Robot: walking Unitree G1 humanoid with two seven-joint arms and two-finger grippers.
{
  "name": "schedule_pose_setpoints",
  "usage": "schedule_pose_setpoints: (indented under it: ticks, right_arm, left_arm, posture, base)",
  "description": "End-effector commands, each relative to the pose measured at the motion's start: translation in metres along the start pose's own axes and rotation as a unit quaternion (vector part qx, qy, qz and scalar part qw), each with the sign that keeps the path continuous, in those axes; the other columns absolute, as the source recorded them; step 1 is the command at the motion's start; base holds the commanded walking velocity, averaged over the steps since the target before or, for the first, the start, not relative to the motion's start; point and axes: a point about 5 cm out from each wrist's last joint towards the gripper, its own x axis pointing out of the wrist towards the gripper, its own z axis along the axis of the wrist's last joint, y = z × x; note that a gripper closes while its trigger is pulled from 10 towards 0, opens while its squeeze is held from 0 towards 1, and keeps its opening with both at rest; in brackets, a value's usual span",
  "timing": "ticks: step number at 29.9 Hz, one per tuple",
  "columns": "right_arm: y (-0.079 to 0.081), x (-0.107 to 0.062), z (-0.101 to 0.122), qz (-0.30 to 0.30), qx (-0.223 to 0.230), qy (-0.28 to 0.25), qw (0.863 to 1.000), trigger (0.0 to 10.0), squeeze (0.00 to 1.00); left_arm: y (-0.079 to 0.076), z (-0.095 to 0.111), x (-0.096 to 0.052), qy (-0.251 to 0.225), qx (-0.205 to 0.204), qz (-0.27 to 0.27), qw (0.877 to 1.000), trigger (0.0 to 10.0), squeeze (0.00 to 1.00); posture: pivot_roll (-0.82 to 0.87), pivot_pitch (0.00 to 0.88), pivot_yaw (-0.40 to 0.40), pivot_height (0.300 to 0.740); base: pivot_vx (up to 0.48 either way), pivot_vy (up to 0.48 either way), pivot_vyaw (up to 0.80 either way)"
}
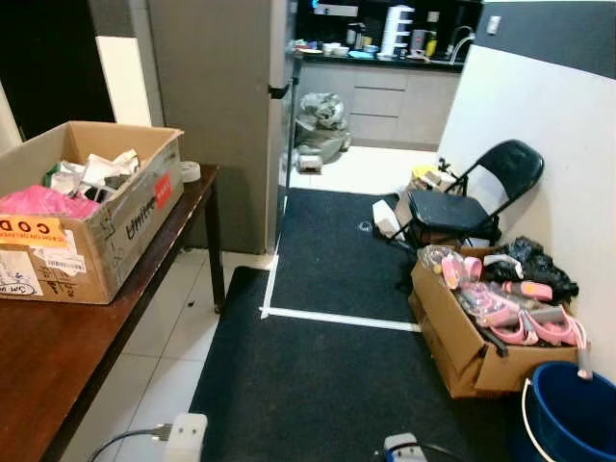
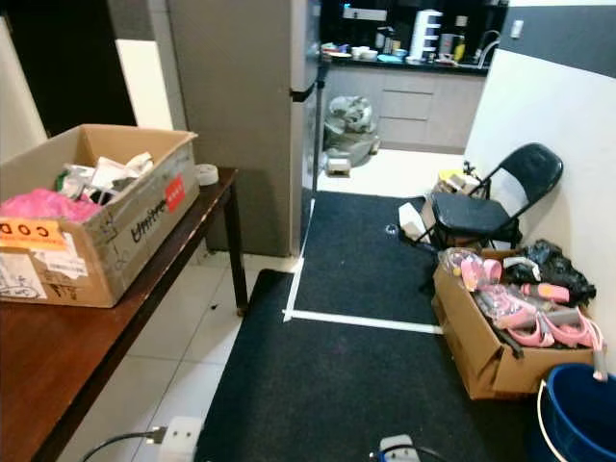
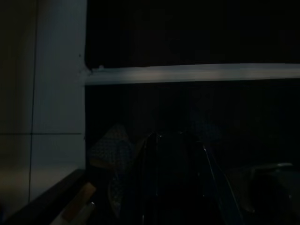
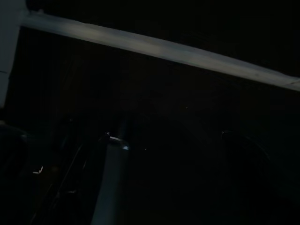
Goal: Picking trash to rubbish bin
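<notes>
On our left, a cardboard box [image 1: 87, 207] full of crumpled trash [image 1: 91, 173] stands on the dark wooden surface [image 1: 58, 356]. A blue bucket [image 1: 568, 414] sits on the floor at our right, beside another box with pink items [image 1: 505, 308]. Both wrist views are very dark; we cannot tell how the jaws stand.
</notes>
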Motion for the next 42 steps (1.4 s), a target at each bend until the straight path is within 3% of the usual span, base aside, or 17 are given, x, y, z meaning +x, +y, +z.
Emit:
schedule_pose_setpoints:
  ticks: [1, 11, 22, 27, 37, 42]
  right_arm:
    - [-0.001, -0.001, -0.008, -0.003, 0.011, 0.01, 1.0, 10.0, 0.0]
    - [-0.001, -0.001, -0.009, -0.004, 0.012, 0.011, 1.0, 10.0, 0.0]
    - [-0.002, -0.002, -0.008, -0.005, 0.013, 0.009, 1.0, 10.0, 0.0]
    - [-0.003, -0.002, -0.009, -0.004, 0.011, 0.009, 1.0, 10.0, 0.0]
    - [-0.004, -0.002, -0.009, -0.006, 0.01, 0.009, 1.0, 10.0, 0.0]
    - [-0.005, -0.003, -0.011, -0.01, 0.009, 0.01, 1.0, 10.0, 0.0]
  left_arm:
    - [0.001, -0.005, -0.001, 0.009, -0.003, 0.003, 1.0, 10.0, 0.0]
    - [0.001, -0.003, 0.001, 0.026, -0.006, 0.006, 1.0, 10.0, 0.0]
    - [0.0, 0.002, 0.001, 0.002, 0.044, -0.002, 0.999, 10.0, 0.0]
    - [-0.005, 0.005, 0.001, -0.022, 0.033, -0.015, 0.999, 10.0, 0.0]
    - [-0.011, 0.003, 0.0, -0.027, 0.049, -0.043, 0.998, 10.0, 0.0]
    - [-0.013, 0.002, -0.001, -0.033, 0.035, -0.061, 0.997, 10.0, 0.0]
  posture:
    - [0.02, 0.051, -0.039, 0.74]
    - [0.02, 0.049, -0.038, 0.74]
    - [0.02, 0.041, -0.036, 0.74]
    - [0.02, 0.039, -0.036, 0.74]
    - [0.01, 0.026, -0.033, 0.74]
    - [0.01, 0.021, -0.03, 0.74]
  base:
    - [0.0, -0.412, 0.0]
    - [0.0, 0.092, 0.0]
    - [0.0, 0.131, 0.0]
    - [0.0, 0.0, 0.0]
    - [0.0, 0.0, 0.0]
    - [0.0, 0.0, 0.0]
